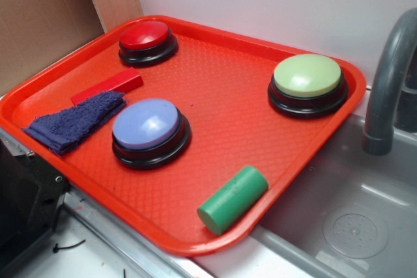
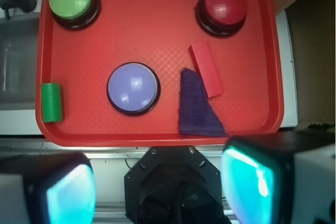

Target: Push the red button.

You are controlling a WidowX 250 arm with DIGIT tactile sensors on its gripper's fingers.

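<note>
- Red button [image 1: 147, 35] sits on its black base in the far left corner of the orange-red tray [image 1: 260, 135] in the exterior view; in the wrist view it shows at the upper right of the tray.
- Nothing touches its dome, and it stands apart from the other pieces.
- Just in front of it lies a flat red block [image 1: 107, 86], and against the block's near side a folded dark blue cloth [image 1: 76, 122].
- A blue-lavender button [image 1: 146, 124] stands beside the cloth, close to its tip, toward the tray's near edge.
- A pale green button [image 1: 307, 76] stands in the far right corner, well apart from the red one.
- A green cylinder [image 1: 232, 199] lies on its side near the tray's front right rim.
- A grey faucet [image 1: 388, 83] and a grey sink [image 1: 352, 219] lie to the right of the tray.
- The gripper [image 2: 157, 187] shows only in the wrist view, hanging over the bench edge on the near side of the tray; its fingers [image 2: 252, 182] are spread wide apart and hold nothing.
</note>
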